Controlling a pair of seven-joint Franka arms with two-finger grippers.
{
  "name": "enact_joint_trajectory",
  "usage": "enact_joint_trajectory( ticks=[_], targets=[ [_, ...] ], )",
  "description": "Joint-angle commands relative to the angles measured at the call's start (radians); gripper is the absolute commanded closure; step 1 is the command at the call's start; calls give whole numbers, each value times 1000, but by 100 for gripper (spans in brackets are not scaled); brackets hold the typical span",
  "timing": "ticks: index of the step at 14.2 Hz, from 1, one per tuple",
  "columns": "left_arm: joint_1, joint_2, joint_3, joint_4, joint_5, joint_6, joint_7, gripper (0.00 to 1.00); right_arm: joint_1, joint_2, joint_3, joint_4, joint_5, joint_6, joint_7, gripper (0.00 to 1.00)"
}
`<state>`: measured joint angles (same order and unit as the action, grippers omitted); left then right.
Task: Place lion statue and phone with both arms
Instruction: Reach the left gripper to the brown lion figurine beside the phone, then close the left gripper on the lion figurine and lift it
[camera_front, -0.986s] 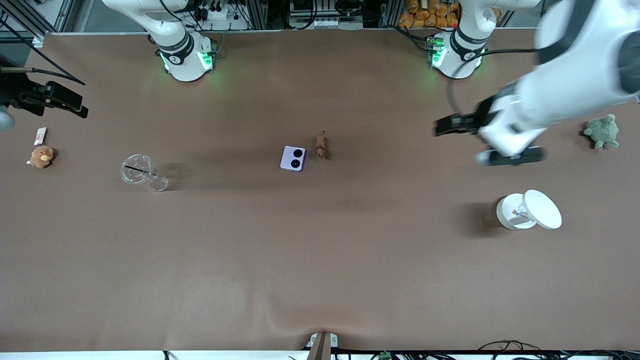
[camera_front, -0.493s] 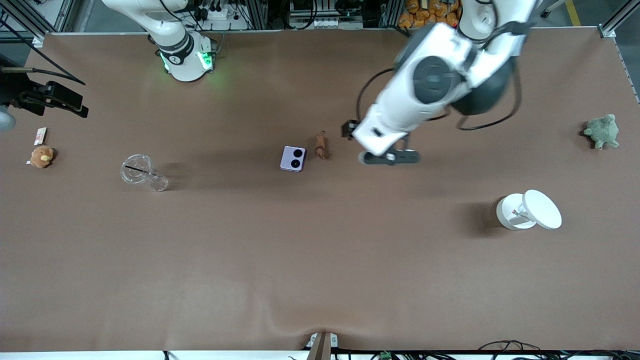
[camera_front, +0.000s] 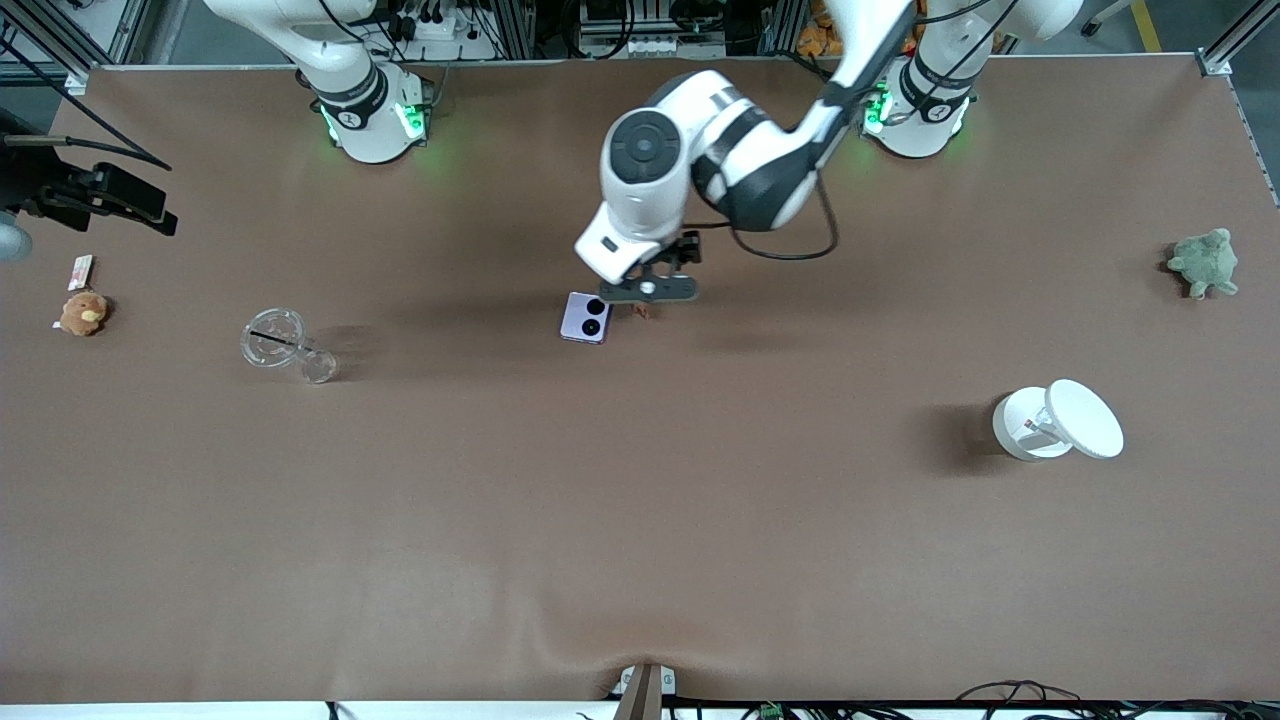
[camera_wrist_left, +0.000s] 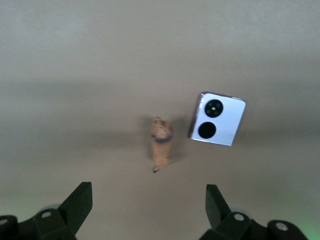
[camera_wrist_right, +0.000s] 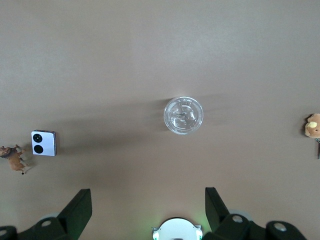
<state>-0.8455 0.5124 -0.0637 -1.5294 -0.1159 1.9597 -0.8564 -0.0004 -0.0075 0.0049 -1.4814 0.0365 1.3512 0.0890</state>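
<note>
While the left gripper (camera_front: 648, 290) hangs spread and empty, the lion statue (camera_wrist_left: 161, 143) lies just under it.
Its long axis runs across the jaw line; the phone (camera_wrist_left: 218, 119) sits beside, and the right gripper (camera_wrist_right: 148, 212) waits high, wide open and empty.

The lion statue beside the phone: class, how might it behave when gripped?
The lion statue looks tiny and slim, so probably light and easily nudged aside. It seems rigid, likely not floppy. Its narrow body may twist between the left tool's open fingers.

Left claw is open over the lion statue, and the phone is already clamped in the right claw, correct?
Not quite. The phone is in no claw: the left wrist view shows it lying flat on the table beside the lion statue. The right claw is open with nothing between its fingers, up over the clear glass stand. The left claw is indeed open over the lion statue.
</note>
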Motion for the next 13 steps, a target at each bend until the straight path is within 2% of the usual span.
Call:
enact_joint_trajectory(
  ticks=[1,4,13],
  targets=[
    [-44,73,10,15,41,80,-55,0,5,-20,-2,-20,-12,2,-9,0],
    [-56,142,7,12,127,94,-64,0,4,-20,-2,-20,-12,3,-9,0],
    [-75,236,8,9,130,140,-64,0,0,-19,-2,-20,-12,5,-9,0]
  ],
)
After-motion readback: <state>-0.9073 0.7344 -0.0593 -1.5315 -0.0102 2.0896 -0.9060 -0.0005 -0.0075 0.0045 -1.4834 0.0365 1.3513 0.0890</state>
